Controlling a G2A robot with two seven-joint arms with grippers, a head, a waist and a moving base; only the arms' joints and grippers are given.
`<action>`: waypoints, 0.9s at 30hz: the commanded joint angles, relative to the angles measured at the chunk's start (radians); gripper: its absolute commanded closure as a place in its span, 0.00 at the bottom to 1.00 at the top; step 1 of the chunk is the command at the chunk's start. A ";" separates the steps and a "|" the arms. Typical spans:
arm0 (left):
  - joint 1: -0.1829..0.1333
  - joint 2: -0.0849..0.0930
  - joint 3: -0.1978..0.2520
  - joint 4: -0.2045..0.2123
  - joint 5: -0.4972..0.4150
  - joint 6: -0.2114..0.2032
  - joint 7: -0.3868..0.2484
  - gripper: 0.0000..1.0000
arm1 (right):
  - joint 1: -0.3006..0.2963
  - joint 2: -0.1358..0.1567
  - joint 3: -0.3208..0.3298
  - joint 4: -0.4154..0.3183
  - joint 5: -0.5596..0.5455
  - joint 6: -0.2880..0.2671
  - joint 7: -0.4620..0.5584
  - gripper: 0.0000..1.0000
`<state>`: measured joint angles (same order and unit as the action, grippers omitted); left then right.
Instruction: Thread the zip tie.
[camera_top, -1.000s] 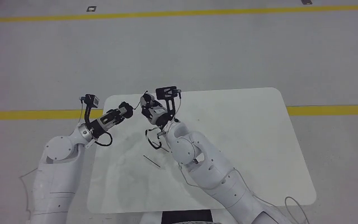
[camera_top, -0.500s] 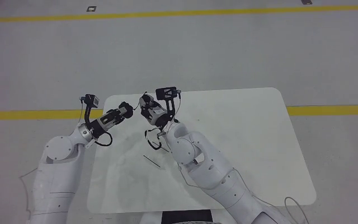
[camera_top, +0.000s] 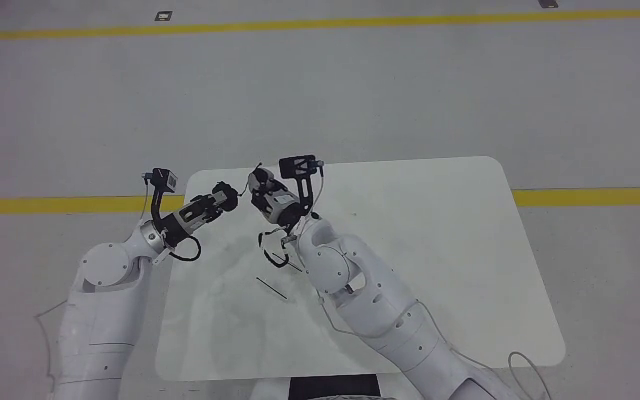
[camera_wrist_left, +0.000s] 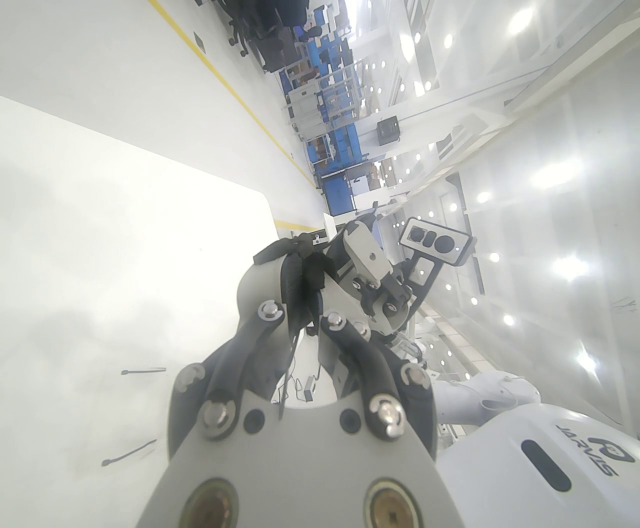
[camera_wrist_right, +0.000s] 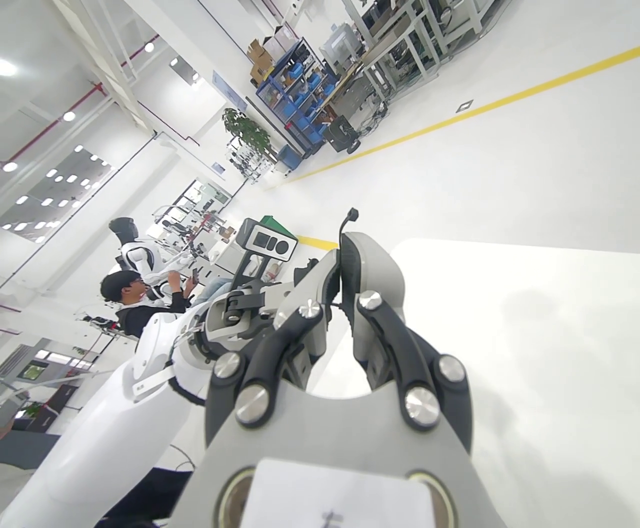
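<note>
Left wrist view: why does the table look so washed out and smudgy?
Left wrist view: ceiling lights flare, bleaching the white table, grey shading mottles it; a loose tie shows clearly. Right wrist view: similar glare, yet the held zip tie stands out dark. Top view: even light.

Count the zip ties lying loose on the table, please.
2. The straight zip tie and the curved zip tie lie apart on the table. Arms may hide more.
</note>
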<state>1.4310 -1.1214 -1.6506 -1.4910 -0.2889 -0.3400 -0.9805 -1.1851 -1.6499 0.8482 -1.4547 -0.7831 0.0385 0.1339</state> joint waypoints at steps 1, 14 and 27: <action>0.000 0.000 0.000 0.000 0.000 0.000 0.000 1.00 | 0.001 0.000 0.000 0.004 0.002 -0.011 0.002 1.00; 0.000 0.000 0.000 0.000 0.000 0.000 0.000 1.00 | -0.003 0.005 0.008 0.023 0.003 -0.119 -0.030 1.00; 0.000 0.000 0.000 0.000 0.000 0.000 0.000 1.00 | -0.019 0.011 0.029 0.025 0.029 -0.142 -0.015 1.00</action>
<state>1.4310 -1.1214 -1.6506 -1.4910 -0.2889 -0.3400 -0.9805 -1.2031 -1.6387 0.8761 -1.4314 -0.7605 -0.1026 0.1172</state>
